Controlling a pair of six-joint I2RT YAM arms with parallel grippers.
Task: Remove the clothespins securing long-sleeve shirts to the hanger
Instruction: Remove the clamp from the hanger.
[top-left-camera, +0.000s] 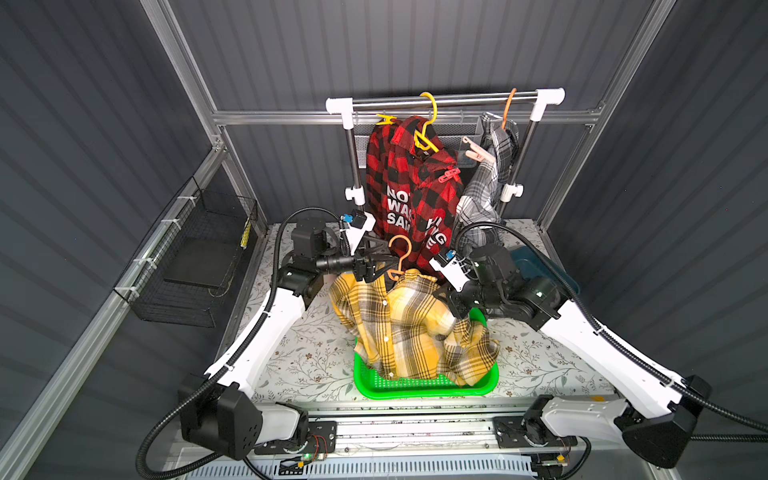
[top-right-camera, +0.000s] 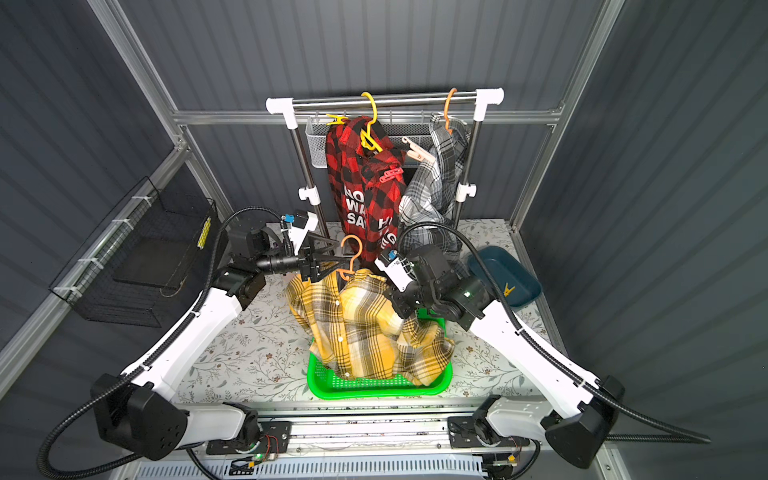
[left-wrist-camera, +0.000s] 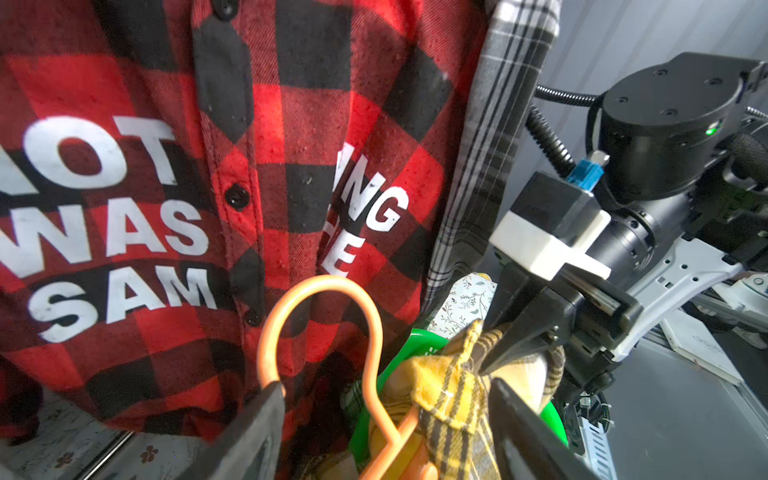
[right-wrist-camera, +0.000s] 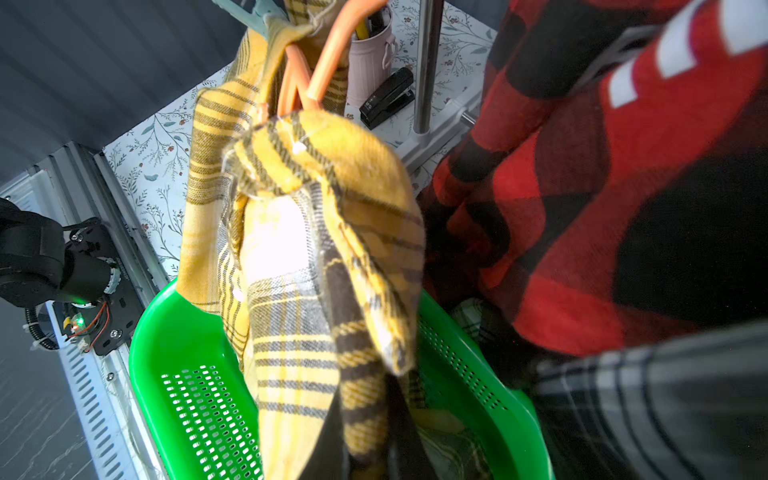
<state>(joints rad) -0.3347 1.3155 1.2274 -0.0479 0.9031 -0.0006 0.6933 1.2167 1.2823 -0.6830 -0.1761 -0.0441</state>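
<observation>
Grey ribbed walls (top-left-camera: 374, 41), floral-print worktop (top-left-camera: 299, 357). Above its green perforated plastic basket (top-left-camera: 415, 388), my left hand (left-wrist-camera: 386, 386) gapes round the orange plastic hanger (left-wrist-camera: 328, 284). My right hand (left-wrist-camera: 488, 365) clamps the yellow-and-black plaid shirt (top-left-camera: 399, 328).

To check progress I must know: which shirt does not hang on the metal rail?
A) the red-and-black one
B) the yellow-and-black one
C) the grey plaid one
B: the yellow-and-black shirt, on its orange hanger, is off the rail and droops into the green basket; the red shirt and grey shirt hang at the rail.

Red shirt (left-wrist-camera: 291, 104) just behind orange hanger (left-wrist-camera: 264, 357) hook.
</observation>
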